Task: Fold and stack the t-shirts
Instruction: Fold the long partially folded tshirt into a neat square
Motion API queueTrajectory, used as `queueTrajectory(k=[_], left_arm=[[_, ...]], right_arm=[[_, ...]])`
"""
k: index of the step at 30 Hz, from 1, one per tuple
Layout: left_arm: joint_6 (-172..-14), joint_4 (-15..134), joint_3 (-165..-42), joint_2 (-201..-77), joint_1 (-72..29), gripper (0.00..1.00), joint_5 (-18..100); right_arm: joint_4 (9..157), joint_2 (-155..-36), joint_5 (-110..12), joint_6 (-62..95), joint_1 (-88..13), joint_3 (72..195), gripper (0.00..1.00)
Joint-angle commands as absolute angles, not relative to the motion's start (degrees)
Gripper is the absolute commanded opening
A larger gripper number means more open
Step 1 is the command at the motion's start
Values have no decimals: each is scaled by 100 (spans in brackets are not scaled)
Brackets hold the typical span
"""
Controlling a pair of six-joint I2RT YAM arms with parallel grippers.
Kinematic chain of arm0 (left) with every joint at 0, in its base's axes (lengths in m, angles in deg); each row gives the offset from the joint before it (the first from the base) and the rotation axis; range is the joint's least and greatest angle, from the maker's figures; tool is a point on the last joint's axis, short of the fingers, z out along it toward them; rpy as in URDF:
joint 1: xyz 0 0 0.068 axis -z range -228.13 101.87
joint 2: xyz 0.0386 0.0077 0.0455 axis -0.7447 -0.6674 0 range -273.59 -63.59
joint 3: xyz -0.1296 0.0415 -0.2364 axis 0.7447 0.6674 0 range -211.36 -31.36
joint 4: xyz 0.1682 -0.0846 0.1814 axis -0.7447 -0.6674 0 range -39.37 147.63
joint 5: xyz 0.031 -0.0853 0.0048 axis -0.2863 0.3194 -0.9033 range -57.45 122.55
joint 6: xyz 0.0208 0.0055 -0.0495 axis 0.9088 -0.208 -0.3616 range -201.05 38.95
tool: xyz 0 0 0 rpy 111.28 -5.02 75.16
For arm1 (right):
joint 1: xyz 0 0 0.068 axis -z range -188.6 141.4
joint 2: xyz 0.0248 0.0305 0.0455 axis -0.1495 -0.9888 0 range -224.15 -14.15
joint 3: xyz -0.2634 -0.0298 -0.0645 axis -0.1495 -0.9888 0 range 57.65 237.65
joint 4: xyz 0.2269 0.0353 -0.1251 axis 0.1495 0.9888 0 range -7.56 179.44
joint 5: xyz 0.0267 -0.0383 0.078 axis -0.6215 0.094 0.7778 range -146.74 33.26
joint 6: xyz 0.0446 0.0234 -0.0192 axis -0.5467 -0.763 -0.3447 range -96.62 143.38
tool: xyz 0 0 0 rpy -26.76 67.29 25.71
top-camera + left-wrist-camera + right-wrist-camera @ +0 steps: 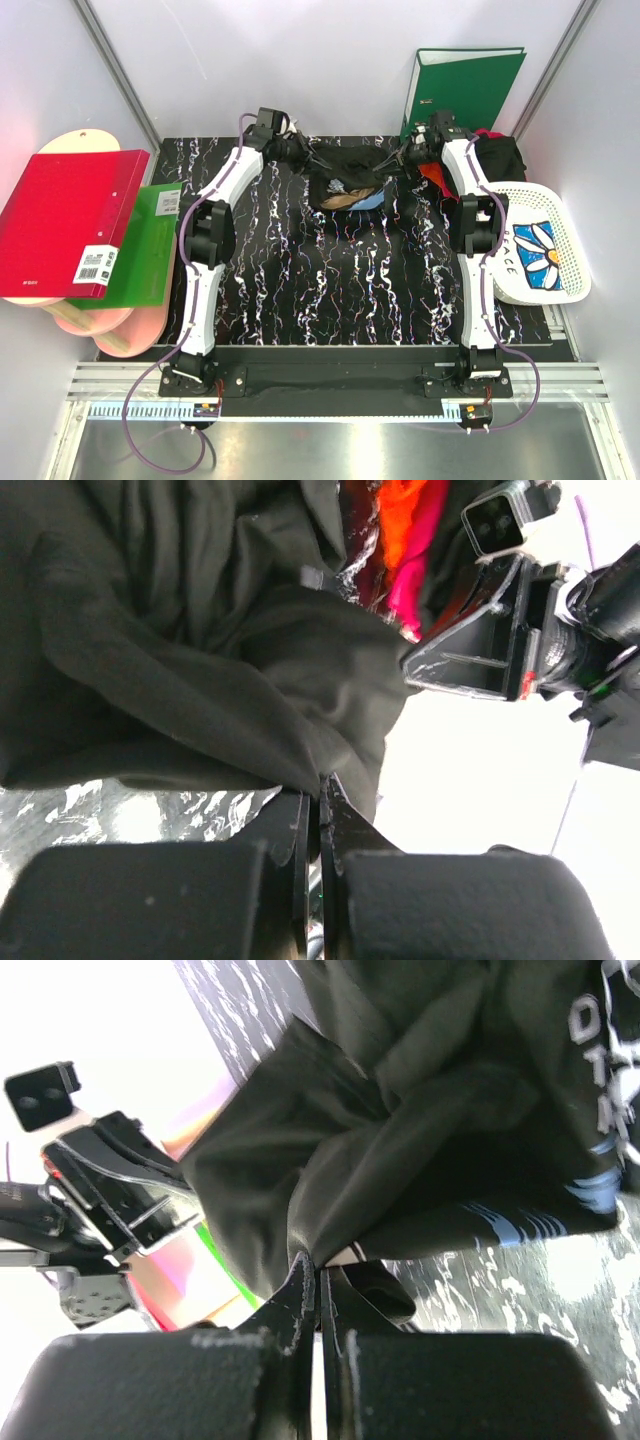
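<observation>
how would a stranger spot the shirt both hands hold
Far edge of the black marbled table, left of the upright green binder. The black t-shirt hangs bunched between left hand and right hand, unlike the other shirts heaped by the basket.

Black table (pixel 330 290) (white veining): white basket (pixel 510 282) right edge, green binder (pixel 465 85) far right, t-shirts (pixel 503 155) heaped between.

A t-shirt (pixel 345 165) is hanging at the table's (pixel 330 290) 12 o'clock, between the left gripper (pixel 298 152) and right gripper (pixel 411 151); a basket (pixel 572 235) is sitting at 3 o'clock; a binder (pixel 465 85) is standing at 1 o'clock.
</observation>
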State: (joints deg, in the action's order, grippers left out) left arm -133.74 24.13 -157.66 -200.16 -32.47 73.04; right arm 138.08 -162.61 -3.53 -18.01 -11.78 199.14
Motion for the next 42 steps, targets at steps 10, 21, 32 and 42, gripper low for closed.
queueTrajectory(k=[10,21,32,42], left_arm=[[-15012,5024,-15748,-20289,-3609,0,7184],[-16130,6957,-15331,-21029,-3679,99,7755],[-14715,6195,-14017,-19350,-3855,99,7825],[-13407,4122,-13841,-18751,-4014,99,7334]], right_arm=[[11585,-16743,-1102,-2962,-1123,20601,4],[10173,-15368,-3431,-2057,-1431,18708,100],[9870,-13738,-3618,-1802,-1431,16772,100],[10388,-13675,-3091,-2162,-1431,15415,100]])
